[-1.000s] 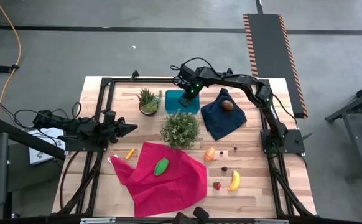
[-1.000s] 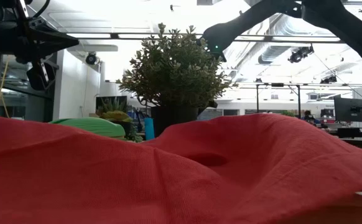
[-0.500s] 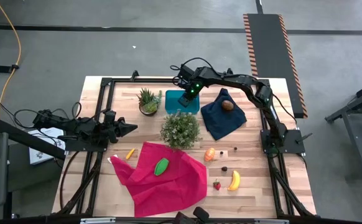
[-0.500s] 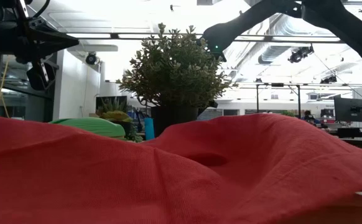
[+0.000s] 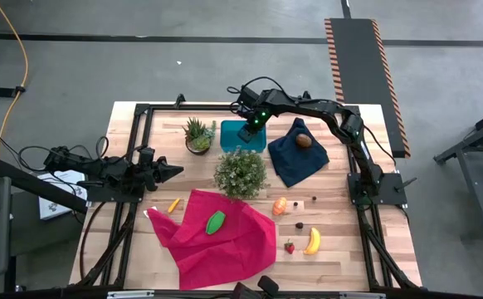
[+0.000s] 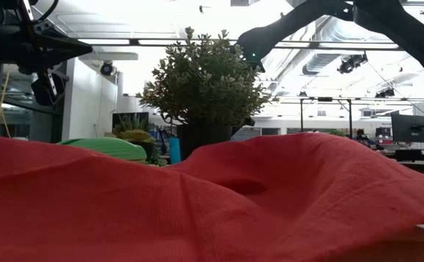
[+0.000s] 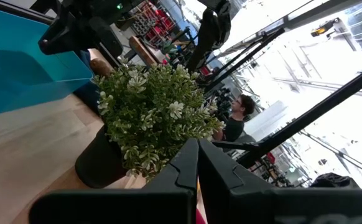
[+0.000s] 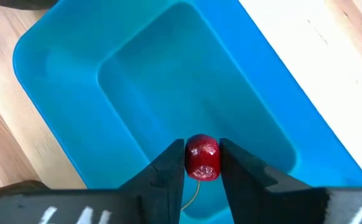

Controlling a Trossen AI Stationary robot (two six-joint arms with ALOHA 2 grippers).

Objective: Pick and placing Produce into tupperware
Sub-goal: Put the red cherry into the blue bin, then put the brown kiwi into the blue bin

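Dropping: small red fruit (image 8: 202, 157), maybe a cherry, sits between the right fingers (image 8: 168, 168), right above the blue tub (image 8: 75, 56).
Right fingers: loosening around it.
Left fingers (image 7: 196, 168): clenched, waiting left.

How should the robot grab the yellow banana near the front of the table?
Probably from straight above, pinching the banana across its narrow middle. It lies flat on the bare wood, long and curved, so the sides are closest together there. The strawberry sits just beside it, so the claw should drop in carefully.

Wooden table (image 5: 341, 257) bearing tupperware (image 5: 231, 141), plants, cloths, scattered produce.
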